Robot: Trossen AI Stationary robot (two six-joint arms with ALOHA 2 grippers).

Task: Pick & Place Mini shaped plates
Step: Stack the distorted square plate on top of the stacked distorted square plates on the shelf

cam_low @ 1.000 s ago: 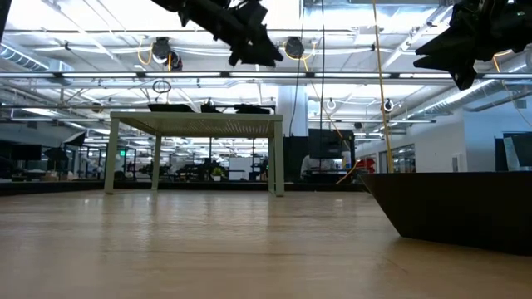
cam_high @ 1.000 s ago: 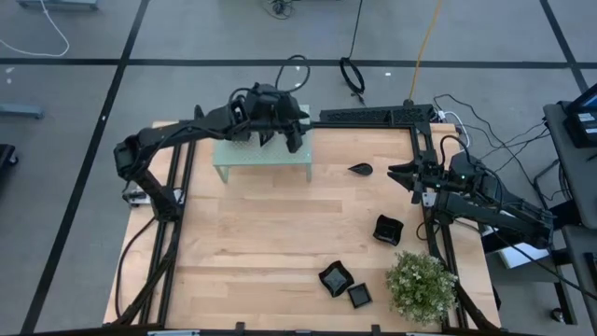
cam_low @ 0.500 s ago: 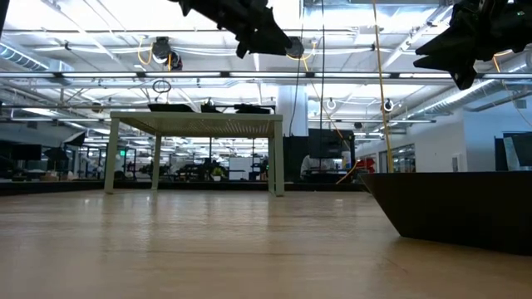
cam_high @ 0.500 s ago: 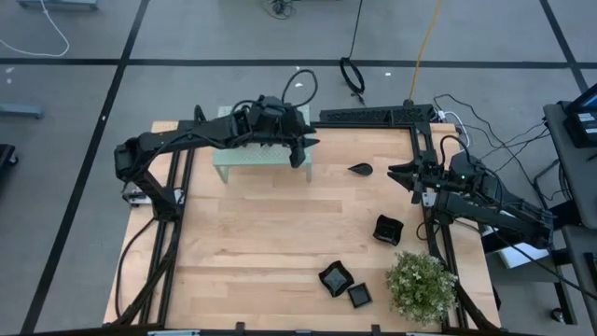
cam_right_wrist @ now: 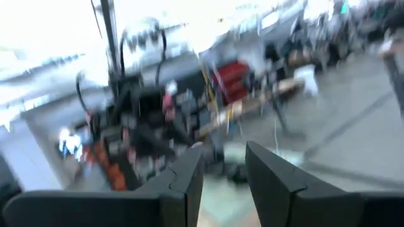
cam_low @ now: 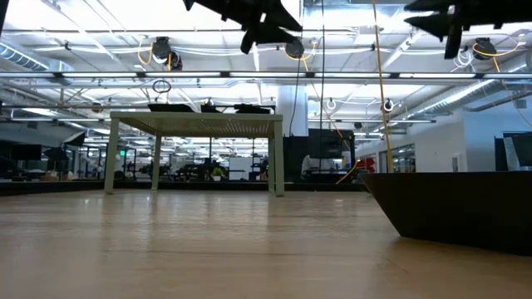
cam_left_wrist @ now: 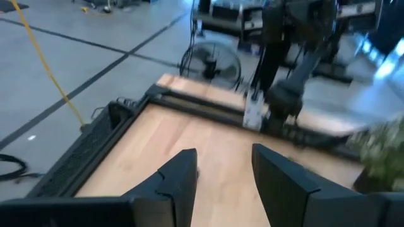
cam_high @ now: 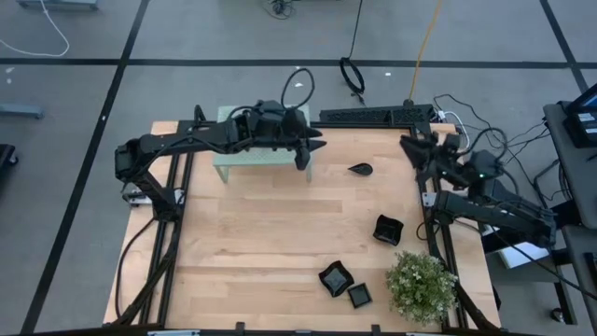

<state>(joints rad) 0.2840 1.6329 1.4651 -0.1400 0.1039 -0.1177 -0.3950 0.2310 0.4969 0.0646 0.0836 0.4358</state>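
Several glossy black mini plates lie on the wooden table: a teardrop one [cam_high: 360, 169], a wavy-rimmed one [cam_high: 387, 229], another wavy one [cam_high: 334, 277] and a small square one [cam_high: 359, 295]. One plate's dark wall [cam_low: 457, 208] fills the low view's right. Low dark shapes [cam_low: 208, 106] lie on the green platform [cam_high: 244, 157]. My left gripper [cam_high: 315, 146] [cam_left_wrist: 224, 170] hangs open and empty just past the platform's right end. My right gripper [cam_high: 410, 142] [cam_right_wrist: 224, 169] is raised by the table's far right, open and empty.
A potted green plant [cam_high: 422, 285] stands at the table's near right corner, beside the square plate. A black rail [cam_high: 378, 116] runs along the far edge. Bare wood [cam_high: 252, 233] spreads over the table's middle and left.
My left gripper has travelled from above the platform toward the table's right, past the platform's right end, and tipped up toward level. My right gripper has risen, swung toward the far edge and tipped upward. No plate has moved.
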